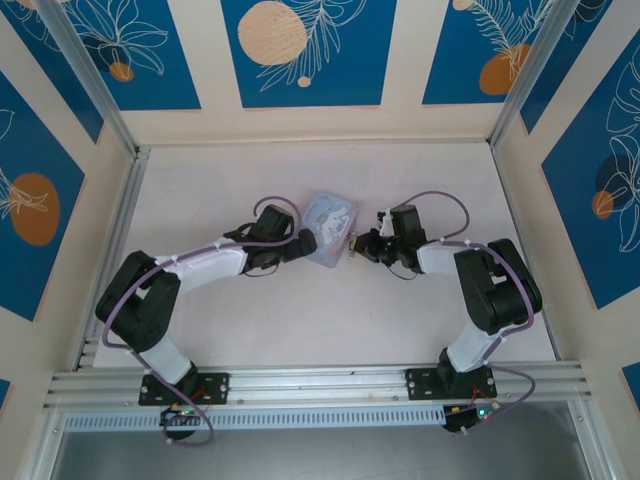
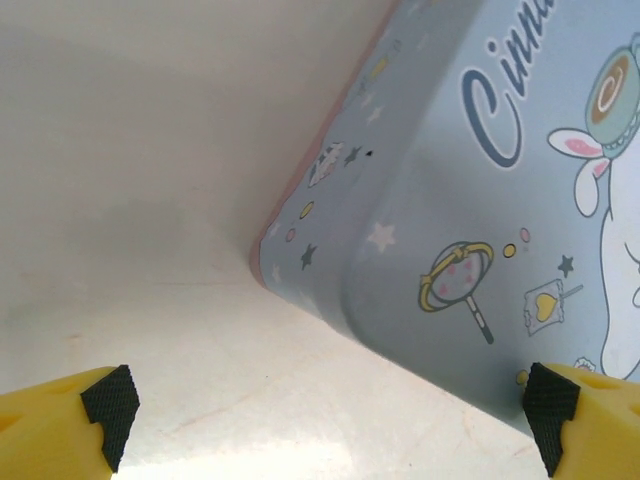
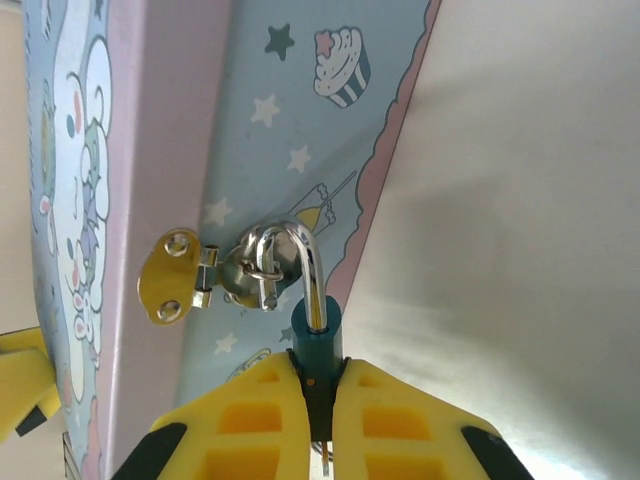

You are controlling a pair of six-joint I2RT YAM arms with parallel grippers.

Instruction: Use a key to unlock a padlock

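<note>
Your right gripper (image 3: 318, 385) pinches the padlock (image 3: 316, 335) tight, at the 3 o'clock side of the box (image 3: 270, 120). Your left gripper (image 2: 330, 410) sits at the box's 9 o'clock, its fingers (image 2: 50, 425) spread wide.

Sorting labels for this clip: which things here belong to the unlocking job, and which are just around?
Job: padlock, gripped by the shut right end effector; hasp it hangs from; tin box; open left end effector at the box's corner.
Just around: blue printed wall panels; metal frame rail.
</note>
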